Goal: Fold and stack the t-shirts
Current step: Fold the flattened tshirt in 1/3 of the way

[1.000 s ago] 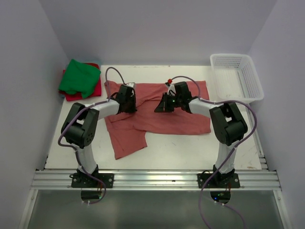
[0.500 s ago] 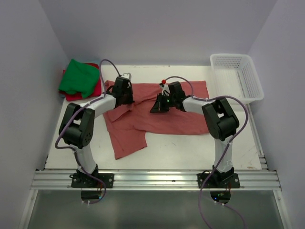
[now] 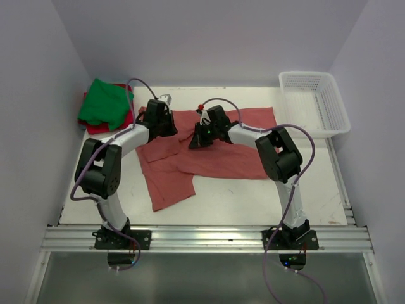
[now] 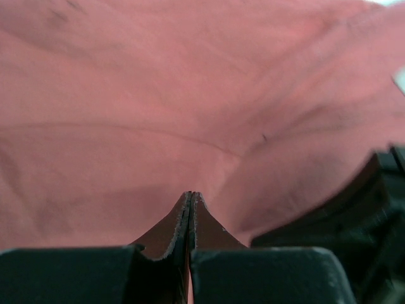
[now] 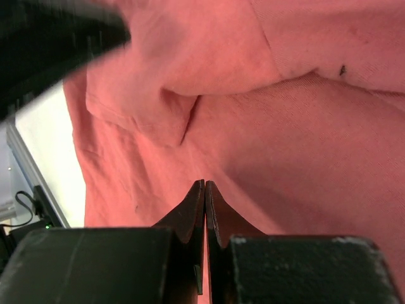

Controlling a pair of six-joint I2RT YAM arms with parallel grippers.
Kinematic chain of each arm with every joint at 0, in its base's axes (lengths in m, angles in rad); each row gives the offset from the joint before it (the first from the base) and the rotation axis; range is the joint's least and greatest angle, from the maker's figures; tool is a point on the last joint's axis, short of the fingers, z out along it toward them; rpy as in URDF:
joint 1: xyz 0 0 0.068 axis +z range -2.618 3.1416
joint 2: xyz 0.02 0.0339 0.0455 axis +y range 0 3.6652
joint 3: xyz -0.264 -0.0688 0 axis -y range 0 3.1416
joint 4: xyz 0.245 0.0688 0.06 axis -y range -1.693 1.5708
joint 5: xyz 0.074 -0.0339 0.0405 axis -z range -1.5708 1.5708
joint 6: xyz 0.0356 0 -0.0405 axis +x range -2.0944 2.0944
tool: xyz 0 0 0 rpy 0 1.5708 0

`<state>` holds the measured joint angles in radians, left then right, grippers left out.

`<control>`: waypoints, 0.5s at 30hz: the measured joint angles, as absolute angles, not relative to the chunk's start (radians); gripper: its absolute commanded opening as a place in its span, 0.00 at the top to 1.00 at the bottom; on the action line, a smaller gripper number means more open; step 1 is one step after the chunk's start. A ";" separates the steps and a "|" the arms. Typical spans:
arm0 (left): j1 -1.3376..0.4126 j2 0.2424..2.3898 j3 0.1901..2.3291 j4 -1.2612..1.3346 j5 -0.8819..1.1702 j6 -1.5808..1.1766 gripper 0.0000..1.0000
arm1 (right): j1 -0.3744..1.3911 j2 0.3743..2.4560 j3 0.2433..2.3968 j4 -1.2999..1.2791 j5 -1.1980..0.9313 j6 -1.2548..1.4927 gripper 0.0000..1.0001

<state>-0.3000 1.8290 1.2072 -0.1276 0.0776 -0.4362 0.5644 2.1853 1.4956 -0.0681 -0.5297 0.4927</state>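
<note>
Beneath left gripper (image 4: 191,197) and right gripper (image 5: 204,185): brick-red t-shirt (image 3: 221,158), apparently pinched by the right one

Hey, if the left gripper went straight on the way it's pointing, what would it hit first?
The brick-red t-shirt: its cloth fills the view just past the left gripper, not touching the shut fingers.

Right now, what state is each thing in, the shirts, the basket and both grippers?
brick-red t-shirt: spread out, rumpled, not yet folded.
green t-shirt: folded, lying on the red-pink one.
red-pink t-shirt: bottom of the stack, mostly hidden.
white basket: upright, far right corner.
left gripper: shut, above the brick-red t-shirt.
right gripper: shut on the brick-red t-shirt.
</note>
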 measured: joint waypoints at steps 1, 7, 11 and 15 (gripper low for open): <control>-0.301 1.817 1.188 -0.125 0.107 -0.439 1.00 | 0.567 2.185 1.495 -0.073 -0.524 0.489 1.00; -0.348 1.774 1.090 -0.119 0.280 -0.443 1.00 | 0.564 2.185 1.477 -0.091 -0.496 0.476 1.00; -0.375 1.784 1.062 -0.125 0.314 -0.432 1.00 | 0.562 2.185 1.471 -0.100 -0.487 0.470 1.00; -0.373 1.826 1.063 -0.125 0.257 -0.425 1.00 | 0.562 2.185 1.466 -0.100 -0.486 0.469 1.00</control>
<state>-0.3733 1.8259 1.0626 -0.1249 0.2573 -0.4252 0.5617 2.1849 1.4662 -0.1001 -0.4862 0.4686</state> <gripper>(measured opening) 0.005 0.010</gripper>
